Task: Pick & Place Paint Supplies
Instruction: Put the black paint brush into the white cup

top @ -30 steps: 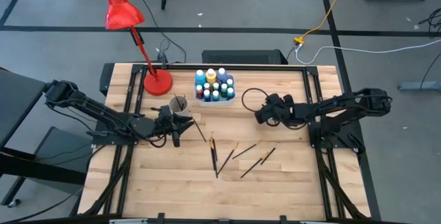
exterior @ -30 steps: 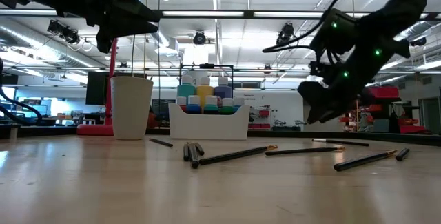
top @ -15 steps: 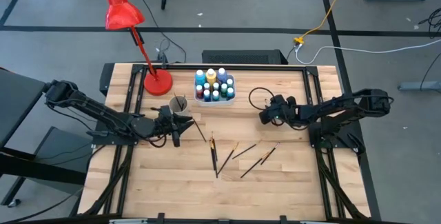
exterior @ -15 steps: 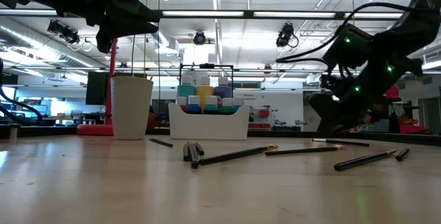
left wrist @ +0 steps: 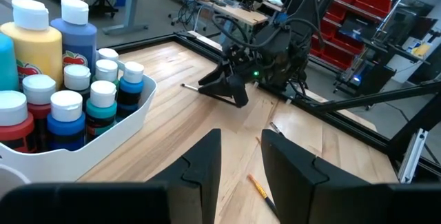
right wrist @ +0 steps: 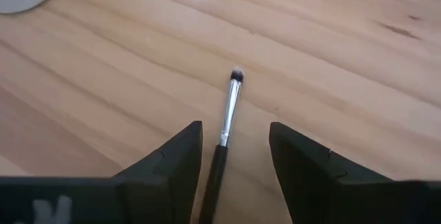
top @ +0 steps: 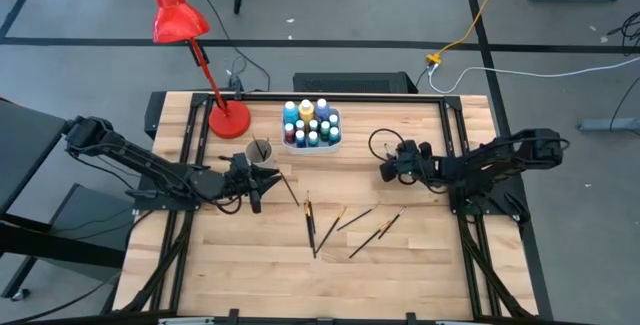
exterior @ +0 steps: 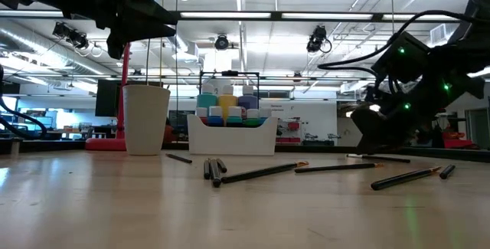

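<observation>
Paint bottles (top: pixel 311 128) stand in a white caddy (exterior: pixel 230 135) toward the far edge. Several brushes (top: pixel 345 223) lie flat on the wood mid-table, and one more (top: pixel 288 189) lies just in front of my left gripper (top: pixel 268 176). That gripper hovers open above the table, beside a white cup (top: pixel 259 151), holding nothing. My right gripper (top: pixel 385 170) is low at the table, right of the caddy, and open. Its fingers (right wrist: pixel 172 158) stand on either side of a dark-handled brush (right wrist: pixel 229 103) with a silver ferrule, which lies flat on the wood (exterior: pixel 379 158).
A red desk lamp (top: pixel 228 117) stands on the far left of the table, its head out beyond the edge. The cup sits between the lamp base and my left gripper. Black frame rails (top: pixel 455 155) run along the table's sides. Bare wood spreads toward the near edge (top: pixel 330 285).
My right gripper has come down toward the table and shifted a little toward the table's right edge, ending with its open fingers astride the brush there. The left arm and the brushes have stayed where they were.
</observation>
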Robot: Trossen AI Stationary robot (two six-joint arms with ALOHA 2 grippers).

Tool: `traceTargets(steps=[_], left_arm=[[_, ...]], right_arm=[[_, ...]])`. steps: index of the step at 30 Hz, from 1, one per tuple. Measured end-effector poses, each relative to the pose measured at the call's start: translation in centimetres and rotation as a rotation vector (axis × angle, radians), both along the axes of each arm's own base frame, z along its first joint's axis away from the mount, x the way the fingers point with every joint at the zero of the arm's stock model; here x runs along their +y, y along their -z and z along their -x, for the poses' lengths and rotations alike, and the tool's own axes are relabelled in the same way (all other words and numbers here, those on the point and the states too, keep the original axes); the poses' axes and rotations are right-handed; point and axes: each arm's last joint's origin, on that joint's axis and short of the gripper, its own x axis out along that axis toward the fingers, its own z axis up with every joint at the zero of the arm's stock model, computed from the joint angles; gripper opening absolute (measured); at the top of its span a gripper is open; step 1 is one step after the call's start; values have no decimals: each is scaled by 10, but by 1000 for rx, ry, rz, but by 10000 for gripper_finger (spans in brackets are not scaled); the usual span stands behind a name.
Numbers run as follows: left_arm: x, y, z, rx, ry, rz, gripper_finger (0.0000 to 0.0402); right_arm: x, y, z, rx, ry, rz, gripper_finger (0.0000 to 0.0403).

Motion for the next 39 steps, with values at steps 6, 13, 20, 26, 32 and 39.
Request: traceTargets(steps=[6,13,20,26,32,39], left_arm=[[0,0,0,0,1,0,114],[0,0,0,-3,-1,12,114],[0,0,0,-2,4,8,114],[0,0,0,-7,2,22,114],[0,0,0,-7,2,24,114],[0,0,0,-2,5,7,114]], right_arm=[[-2,11,-6,7,-5,34,173],[-3,23,-9,19,38,67,152],[-3,23,-10,37,-4,84,27],[-3,21,-13,3,-22,87,28],[3,15,-22,-86,-136,88,9],[7,-14,-40,-422,-299,126,0]])
